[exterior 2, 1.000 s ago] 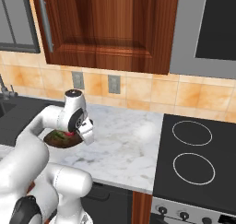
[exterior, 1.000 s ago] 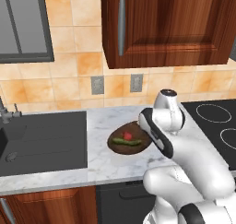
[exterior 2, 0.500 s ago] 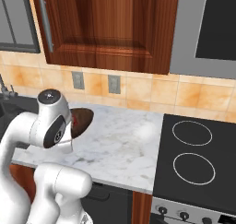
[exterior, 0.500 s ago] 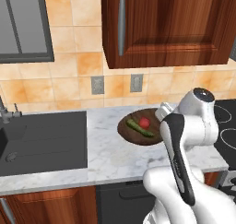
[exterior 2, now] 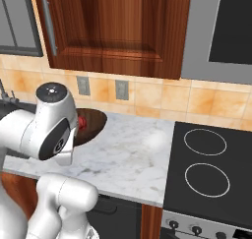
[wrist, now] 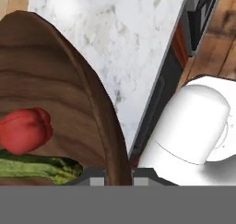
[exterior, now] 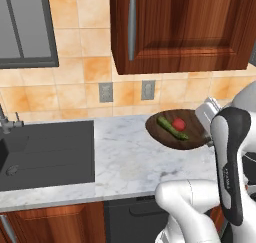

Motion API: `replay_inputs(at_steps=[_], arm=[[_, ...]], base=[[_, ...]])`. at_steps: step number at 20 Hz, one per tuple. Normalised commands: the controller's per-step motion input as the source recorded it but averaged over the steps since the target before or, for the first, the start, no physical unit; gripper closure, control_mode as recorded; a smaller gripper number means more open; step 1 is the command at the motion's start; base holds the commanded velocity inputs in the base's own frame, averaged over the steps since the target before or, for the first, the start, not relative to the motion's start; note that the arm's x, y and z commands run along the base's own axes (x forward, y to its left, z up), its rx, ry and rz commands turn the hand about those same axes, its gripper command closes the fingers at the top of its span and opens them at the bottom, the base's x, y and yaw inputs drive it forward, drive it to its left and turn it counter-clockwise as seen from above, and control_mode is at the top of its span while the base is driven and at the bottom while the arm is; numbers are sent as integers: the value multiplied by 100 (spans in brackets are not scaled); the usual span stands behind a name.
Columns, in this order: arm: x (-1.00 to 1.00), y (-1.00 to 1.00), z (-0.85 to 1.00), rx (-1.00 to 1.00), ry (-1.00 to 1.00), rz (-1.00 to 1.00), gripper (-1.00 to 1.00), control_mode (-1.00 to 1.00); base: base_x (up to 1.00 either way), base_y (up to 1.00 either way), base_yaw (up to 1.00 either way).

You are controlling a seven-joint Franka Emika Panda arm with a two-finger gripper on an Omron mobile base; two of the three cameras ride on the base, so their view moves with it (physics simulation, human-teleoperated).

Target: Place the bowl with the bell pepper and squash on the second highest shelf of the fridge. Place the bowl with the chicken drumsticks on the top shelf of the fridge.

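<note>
Hidden: the gripper shows as two dark tips at the foot of the hand view; in the left base view the arm's white hand covers only part of the bowl's upper right edge, and a finger tip can be seen at the rim there.
Cut off: in the right base view the arm's big white joint hides most of the bowl, leaving its right half and a sliver of red.
Hard to make out: the squash's far end in the hand view runs off the left edge.
Hand: the finger tips are pressed together on the bowl's wooden rim, one either side of it, pinching the bowl.
Bowl: a dark wooden bowl, held up clear of the marble counter, tilted, near the wall sockets.
Bell pepper: small red chunk inside the bowl, also seen close in the hand view, touching the squash.
Squash: slim green piece lying across the bowl's middle, just beside the pepper; in the hand view it lies below the pepper.
Sink: dark basin left of the bowl, well apart.
Cooktop: black, with two rings, right of the counter.
Change: half a second earlier the bowl hung lower and further left over the counter; it now sits higher and nearer the sockets, and the arm has swung right.
</note>
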Motion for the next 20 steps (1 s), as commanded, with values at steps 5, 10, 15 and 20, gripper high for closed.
replay_inputs(at_steps=[5,10,15,20], arm=[[-31,0,0,0,0,0,100,100],[0,0,0,0,0,0,100,100],[0,0,0,0,0,0,100,100],[0,0,0,0,0,0,100,100]], base=[[-20,-1,0],[-100,-16,0],[-100,-68,-2],[-100,-100,-18]])
